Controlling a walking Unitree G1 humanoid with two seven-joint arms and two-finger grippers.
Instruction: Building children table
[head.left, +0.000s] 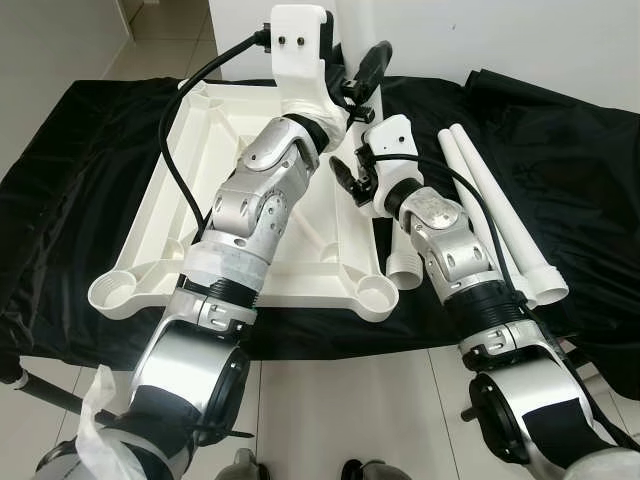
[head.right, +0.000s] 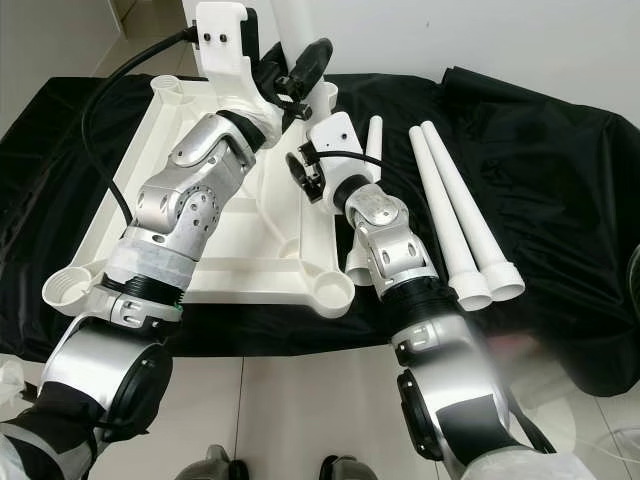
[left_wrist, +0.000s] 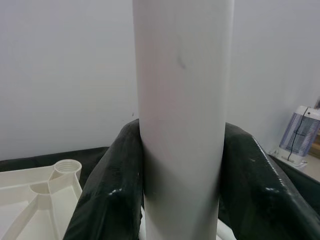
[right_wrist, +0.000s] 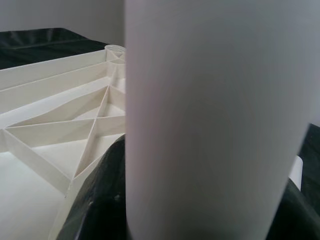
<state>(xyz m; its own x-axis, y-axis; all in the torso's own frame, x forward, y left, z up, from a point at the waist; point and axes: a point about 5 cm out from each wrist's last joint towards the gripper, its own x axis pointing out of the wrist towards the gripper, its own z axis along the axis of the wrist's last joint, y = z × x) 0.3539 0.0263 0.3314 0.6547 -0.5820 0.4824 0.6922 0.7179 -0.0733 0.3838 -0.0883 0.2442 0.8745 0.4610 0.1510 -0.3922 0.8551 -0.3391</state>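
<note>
The white tabletop lies upside down on a black cloth, ribs and corner sockets facing up. My left gripper reaches over its far right corner. In the left wrist view its black fingers are shut on an upright white table leg. My right gripper sits at the tabletop's right edge. In the right wrist view a white leg stands close between its dark fingers, with the ribs behind. Another white leg lies along the right edge, under my right forearm.
Two more white legs lie side by side on the black cloth, to the right of the tabletop. A pale tiled floor runs along the cloth's near edge. A white wall stands behind, with a small appliance beside it.
</note>
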